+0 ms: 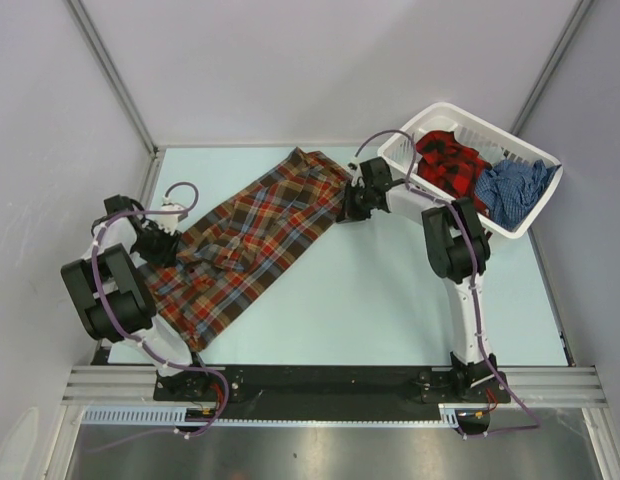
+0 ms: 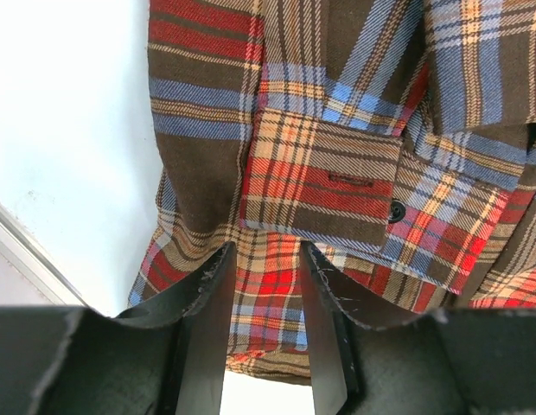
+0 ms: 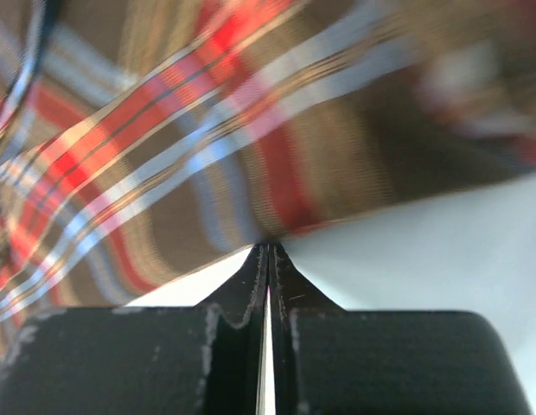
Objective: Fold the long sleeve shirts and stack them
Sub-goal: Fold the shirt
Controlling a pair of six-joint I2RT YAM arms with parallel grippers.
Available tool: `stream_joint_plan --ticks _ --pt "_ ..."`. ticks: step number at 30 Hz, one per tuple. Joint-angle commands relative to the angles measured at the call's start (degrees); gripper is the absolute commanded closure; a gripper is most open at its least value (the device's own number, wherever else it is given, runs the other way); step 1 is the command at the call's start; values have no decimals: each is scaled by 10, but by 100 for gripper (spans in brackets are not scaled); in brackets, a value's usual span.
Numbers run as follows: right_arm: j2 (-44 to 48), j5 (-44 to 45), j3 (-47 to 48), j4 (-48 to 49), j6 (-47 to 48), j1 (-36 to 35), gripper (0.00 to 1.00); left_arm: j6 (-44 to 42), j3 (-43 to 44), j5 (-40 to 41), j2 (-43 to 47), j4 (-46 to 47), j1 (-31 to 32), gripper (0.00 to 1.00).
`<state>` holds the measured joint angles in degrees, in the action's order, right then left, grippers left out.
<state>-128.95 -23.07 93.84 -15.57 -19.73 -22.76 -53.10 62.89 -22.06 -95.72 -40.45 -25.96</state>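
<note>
The brown plaid shirt [image 1: 255, 235] touches the right gripper [image 3: 268, 249], whose jaws are pressed together at its edge. The left gripper [image 2: 265, 255] holds its jaws apart over the other end. The shirt lies unfolded. Past the right jaws, the red-and-black shirt [image 1: 450, 160] and the blue shirt [image 1: 510, 190] wait in the basket [image 1: 410, 128]. Nothing is stacked yet.

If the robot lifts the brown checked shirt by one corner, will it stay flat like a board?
Probably not. The shirt lies rumpled with soft folds on the table, so it would likely droop and dangle. It looks like thin cloth, so it is probably light.
</note>
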Motion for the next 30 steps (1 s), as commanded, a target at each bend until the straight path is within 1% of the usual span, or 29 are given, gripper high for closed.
stream_joint_plan --ticks 1,2,3,4,5,6,7,8,9,10,11,12,13,14,16,20,25,29,30 --pt "-2 38 40 -21 46 33 100 -10 -2 -20 35 -10 -6 59" --pt "4 10 40 -30 23 36 98 -1 -1 -27 37 -10 -7 58" --pt "12 -15 31 -27 7 37 92 7 1 -43 39 -11 -10 57" --pt "47 -35 -19 -13 -19 33 78 14 11 -54 39 -12 -14 54" --pt "69 -63 -54 15 -65 27 68 33 15 -64 39 -12 -17 52" --pt "97 -68 -97 79 -90 19 58 42 21 -72 39 -13 -23 42" --pt "139 -69 -162 109 -112 -4 42 51 32 -90 39 -14 -24 40" --pt "156 -72 -193 134 -134 -17 40 67 36 -97 40 -14 -27 39" --pt "168 -73 -216 178 -187 -33 41 77 40 -104 43 -11 -30 39" --pt "177 -68 -236 195 -209 -49 41 87 45 -115 48 -8 -30 38" --pt "186 -51 -272 214 -232 -84 42 109 46 -122 55 -5 -30 37" --pt "187 -36 -282 228 -266 -100 43 119 49 -127 62 0 -32 37" --pt "184 -23 -286 227 -279 -116 43 129 49 -133 68 2 -31 37" --pt "174 -2 -288 228 -284 -148 44 143 49 -134 82 2 -32 37" --pt "161 27 -293 244 -311 -176 44 154 41 -140 97 7 -33 37" --pt "106 41 -282 296 -357 -244 46 170 14 -134 146 24 -34 36" --pt "70 67 -257 304 -395 -280 49 167 -13 -124 185 25 -37 34" --pt "48 69 -249 311 -419 -294 56 165 -18 -123 202 27 -39 33" --pt "36 65 -244 314 -423 -294 57 166 -18 -122 203 27 -40 33"
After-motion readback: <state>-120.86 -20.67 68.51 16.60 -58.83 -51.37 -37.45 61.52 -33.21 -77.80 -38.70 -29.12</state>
